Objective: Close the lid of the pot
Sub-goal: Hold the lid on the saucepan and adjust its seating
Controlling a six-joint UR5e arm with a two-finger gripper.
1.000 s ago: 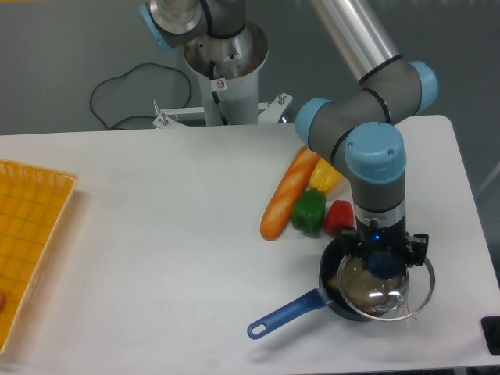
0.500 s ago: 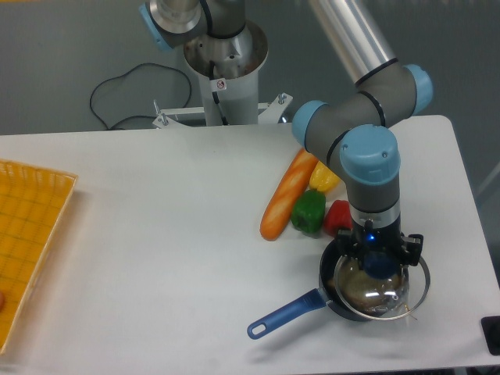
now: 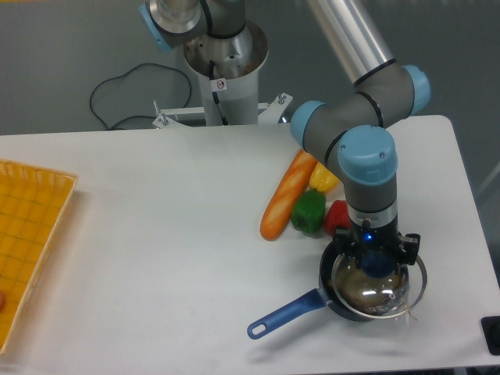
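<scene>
The dark pot (image 3: 334,291) sits near the table's front right, its long blue handle (image 3: 283,314) pointing front-left. The glass lid (image 3: 380,289) with its silver rim hangs over the pot, offset a little to the right of the pot's rim. My gripper (image 3: 375,262) points down over it at a slight tilt and is shut on the lid's blue knob (image 3: 376,263). The fingertips are mostly hidden by the gripper body.
A baguette, a yellow pepper (image 3: 324,177), a green pepper (image 3: 309,211) and a red pepper (image 3: 338,216) lie just behind the pot. An orange tray (image 3: 27,234) is at the left edge. A dark object (image 3: 492,334) sits at the front right corner.
The gripper and lid have shifted slightly left, bringing the lid closer to centred over the pot.
</scene>
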